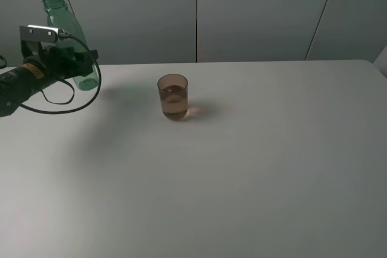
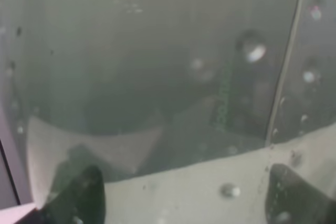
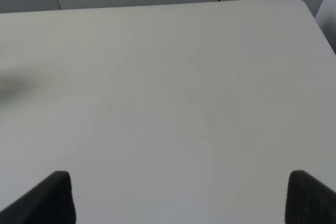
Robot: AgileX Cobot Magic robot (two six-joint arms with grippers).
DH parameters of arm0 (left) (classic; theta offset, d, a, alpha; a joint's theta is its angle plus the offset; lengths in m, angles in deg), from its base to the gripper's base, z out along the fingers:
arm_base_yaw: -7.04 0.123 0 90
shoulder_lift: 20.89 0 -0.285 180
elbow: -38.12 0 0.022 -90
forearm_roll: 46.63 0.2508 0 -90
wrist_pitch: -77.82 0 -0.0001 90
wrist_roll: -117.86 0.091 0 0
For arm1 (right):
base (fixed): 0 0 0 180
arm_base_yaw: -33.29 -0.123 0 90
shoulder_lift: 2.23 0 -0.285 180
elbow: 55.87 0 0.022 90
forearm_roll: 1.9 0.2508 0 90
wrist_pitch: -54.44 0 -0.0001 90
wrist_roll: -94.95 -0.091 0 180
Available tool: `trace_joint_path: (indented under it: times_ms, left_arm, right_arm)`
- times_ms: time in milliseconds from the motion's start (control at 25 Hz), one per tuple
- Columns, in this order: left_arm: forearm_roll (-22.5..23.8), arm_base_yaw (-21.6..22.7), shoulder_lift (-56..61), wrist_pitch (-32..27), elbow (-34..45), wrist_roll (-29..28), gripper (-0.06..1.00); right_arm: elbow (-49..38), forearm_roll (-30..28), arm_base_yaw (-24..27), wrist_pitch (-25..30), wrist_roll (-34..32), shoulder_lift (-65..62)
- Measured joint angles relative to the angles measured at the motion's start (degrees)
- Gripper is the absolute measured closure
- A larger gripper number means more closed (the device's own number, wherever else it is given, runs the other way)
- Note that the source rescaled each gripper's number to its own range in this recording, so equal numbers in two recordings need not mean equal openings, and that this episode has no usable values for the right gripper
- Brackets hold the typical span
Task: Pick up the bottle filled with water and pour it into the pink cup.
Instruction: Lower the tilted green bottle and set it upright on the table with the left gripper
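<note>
The green transparent bottle (image 1: 60, 15) is at the far left, off the table and leaning slightly, neck up and uncapped. My left gripper (image 1: 68, 58) is shut on its lower body. In the left wrist view the bottle's wet wall (image 2: 157, 77) fills the picture, between the two dark fingertips (image 2: 84, 198) of the left gripper (image 2: 186, 200). The pink cup (image 1: 173, 96) stands upright near the table's middle, well to the right of the bottle, with liquid in its lower half. My right gripper (image 3: 178, 198) is open and empty over bare table; it is out of the exterior view.
The white table (image 1: 272, 179) runs across the whole view, with grey wall panels (image 1: 254, 10) behind it. A black cable (image 1: 72, 104) loops from the left gripper back to the left arm, above the table. The table's far right corner (image 3: 299, 3) shows in the right wrist view.
</note>
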Motion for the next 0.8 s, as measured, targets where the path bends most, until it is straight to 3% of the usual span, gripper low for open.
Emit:
trace_joint_path:
  times_ms: [360, 800]
  left_arm:
    - [1.0, 0.0, -3.9, 0.5, 1.0, 7.6, 0.94]
    - [1.0, -0.1, -5.0, 3.0, 1.1, 8.6, 0.94]
  right_arm:
    - [0.0, 0.0, 0.0, 0.0, 0.0, 0.0]
    - [0.0, 0.0, 0.0, 0.0, 0.0, 0.0]
